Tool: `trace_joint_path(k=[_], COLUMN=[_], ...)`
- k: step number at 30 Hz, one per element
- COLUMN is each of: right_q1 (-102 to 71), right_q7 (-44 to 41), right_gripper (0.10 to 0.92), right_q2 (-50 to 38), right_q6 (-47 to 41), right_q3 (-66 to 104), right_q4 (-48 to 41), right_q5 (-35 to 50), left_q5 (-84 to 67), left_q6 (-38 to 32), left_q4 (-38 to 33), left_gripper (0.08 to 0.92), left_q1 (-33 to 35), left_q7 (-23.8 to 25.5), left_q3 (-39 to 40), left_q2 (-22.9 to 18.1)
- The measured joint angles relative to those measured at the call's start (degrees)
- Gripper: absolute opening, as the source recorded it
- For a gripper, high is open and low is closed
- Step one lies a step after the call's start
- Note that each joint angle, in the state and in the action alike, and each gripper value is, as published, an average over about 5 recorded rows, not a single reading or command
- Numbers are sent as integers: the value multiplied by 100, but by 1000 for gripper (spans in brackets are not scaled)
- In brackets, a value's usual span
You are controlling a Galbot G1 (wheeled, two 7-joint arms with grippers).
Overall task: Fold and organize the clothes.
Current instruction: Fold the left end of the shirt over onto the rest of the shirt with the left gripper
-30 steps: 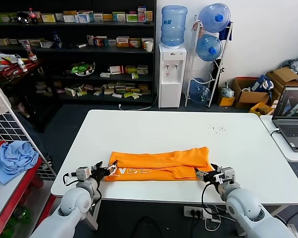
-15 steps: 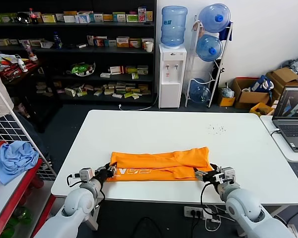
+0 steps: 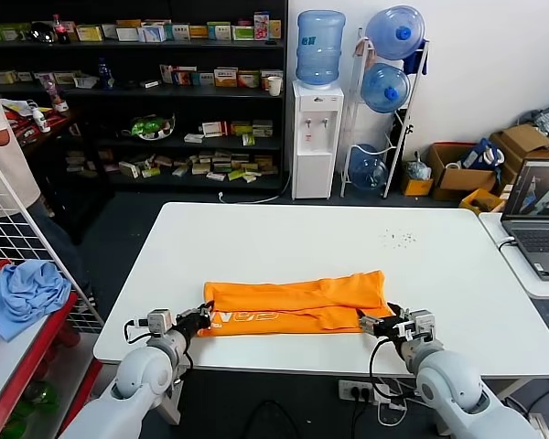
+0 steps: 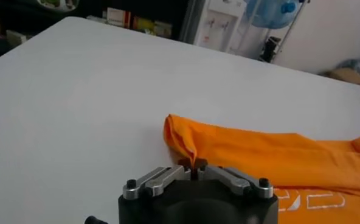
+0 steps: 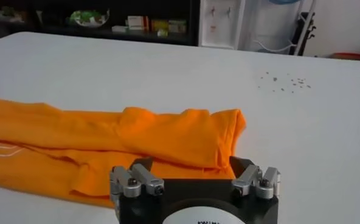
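Here the orange T-shirt (image 3: 295, 305) lies as a long folded band across the near half of the white counter (image 3: 329, 242), its white lettering facing up close to the left end. The left claw (image 3: 199, 319) sits at that left end with its jaws pinched together on a small peak of fabric; the left wrist view shows the cloth tented up between the closed tips (image 4: 194, 164). The right claw (image 3: 382, 323) waits at the opposite end with its jaws spread wide, framing the shirt's near corner (image 5: 219, 159) but not pressing on it.

The main risk is in the left grip. It appears to hold only a thin pinch, perhaps just the top layer, so a lift could peel that layer off the fold and undo the band, or the fabric could slide free. If the right claw closes too high or too far back, it may catch nothing, or only one layer, and the two ends would then rise unevenly and twist the shirt.

The fabric looks thin, soft and matte, with shallow wrinkles and rolled edges; the right end bunches into overlapping flaps. The counter is smooth, hard and flat, giving the cloth little to cling to.
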Motion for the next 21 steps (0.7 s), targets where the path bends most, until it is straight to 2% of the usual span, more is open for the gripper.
trace_joint_path(k=[5,10,21], right_q1=[-21,-15,-125], right_q7=[79,146,166], right_gripper=[823,823,823], right_q2=[34,78,190], right_q6=[135,267,487], right_q3=[6,14,39], right_q4=[52,128,212], right_q5=[-86,-160,-326], left_q5=[-71,-167,-46], left_q6=[51,145,112], left_q4=[-123,-141,298], left_gripper=[109,109,109], left_q1=[68,127,-117], left_q7=[0,-35,-225], left_q3=[-181,-421,-774], left_q2=[256,730,1670])
